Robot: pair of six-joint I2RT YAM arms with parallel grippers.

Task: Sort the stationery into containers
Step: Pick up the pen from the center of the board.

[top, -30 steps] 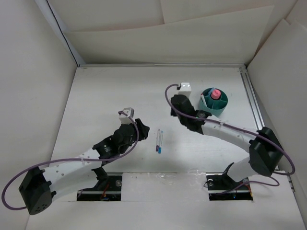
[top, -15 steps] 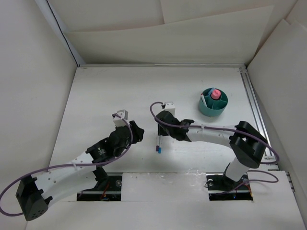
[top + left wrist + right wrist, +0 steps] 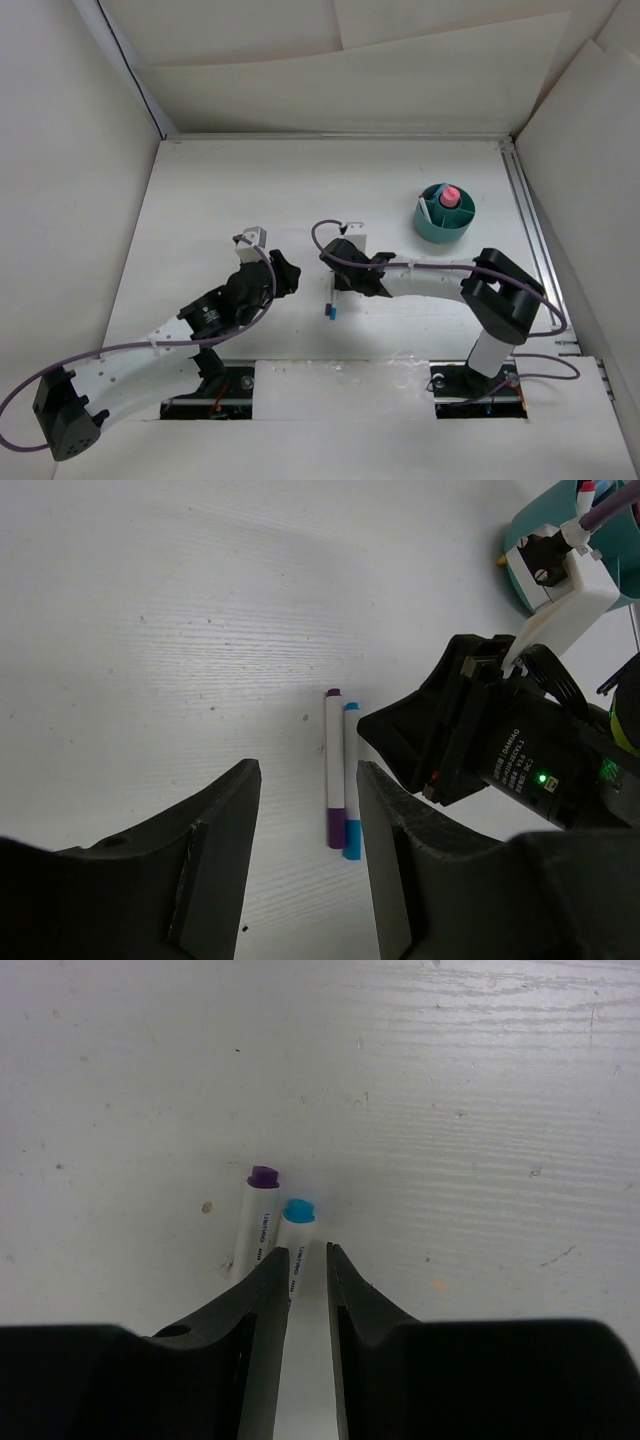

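Observation:
Two thin white pens lie side by side on the table, one purple-capped point(image 3: 258, 1215) and one blue-capped point(image 3: 297, 1222); both show in the left wrist view, purple point(image 3: 333, 770) and blue point(image 3: 351, 780). My right gripper point(image 3: 308, 1250) is low over them, its jaws narrowly apart around the blue-capped pen's barrel, which still lies flat. In the top view it point(image 3: 337, 290) covers the pens' far ends point(image 3: 329, 308). My left gripper point(image 3: 305, 770) is open and empty, hovering left of the pens point(image 3: 288, 270). The teal cup point(image 3: 425, 228) holds a pink-capped marker point(image 3: 451, 195) and a white pen.
White walls enclose the table on three sides. A metal rail point(image 3: 528, 220) runs along the right edge near the cup. The right arm's wrist point(image 3: 480, 740) sits just right of the pens, with the cup's edge point(image 3: 535, 520) behind it.
My right arm has swung from beside the cup leftward and down onto the two pens. My left arm has pulled back slightly toward its base.

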